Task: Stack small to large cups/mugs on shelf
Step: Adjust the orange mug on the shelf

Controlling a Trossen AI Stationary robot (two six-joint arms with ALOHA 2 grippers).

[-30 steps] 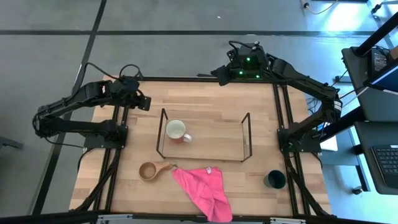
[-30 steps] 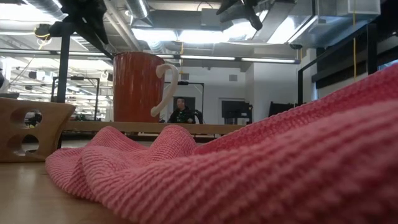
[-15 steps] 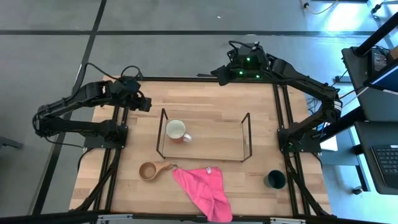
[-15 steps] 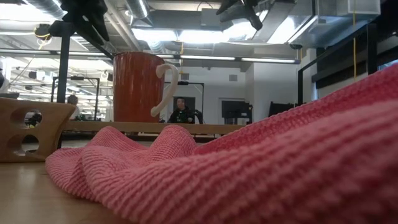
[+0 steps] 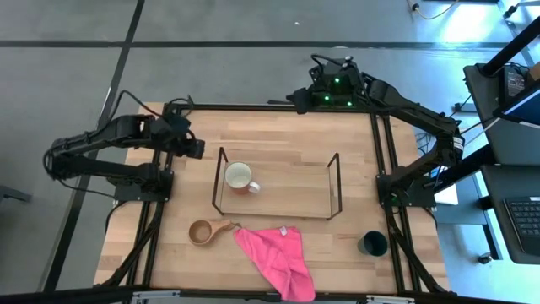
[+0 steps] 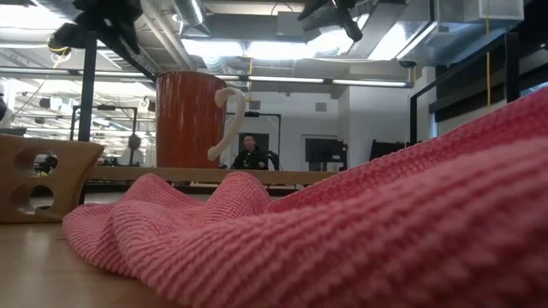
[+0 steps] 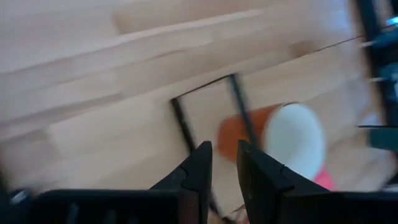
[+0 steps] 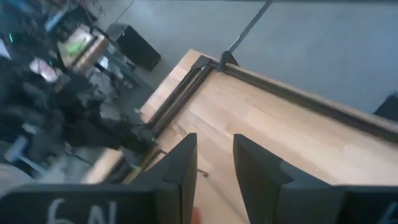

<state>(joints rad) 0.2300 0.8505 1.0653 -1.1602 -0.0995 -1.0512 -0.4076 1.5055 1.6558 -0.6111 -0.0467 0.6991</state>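
Currently one vessel is on the shelf (image 5: 276, 182): the red mug (image 5: 240, 177), white inside, stands upright at the shelf's left end with its handle toward the shelf's middle. The wooden cup (image 5: 202, 231) sits on the table (image 5: 278, 139) in front of the shelf's left end, its stubby handle touching the pink cloth (image 5: 274, 254). The dark green cup (image 5: 372, 244) stands well apart, near the table's front right corner.

Left gripper (image 5: 194, 146) hovers just beyond the shelf's left end, behind and left of the mug; in its wrist view the fingers (image 7: 198, 171) stand nearly together with a narrow gap, nothing between them. Right gripper (image 5: 297, 99) waits at the back edge of the table, fingers (image 8: 180, 163) a little apart, empty.
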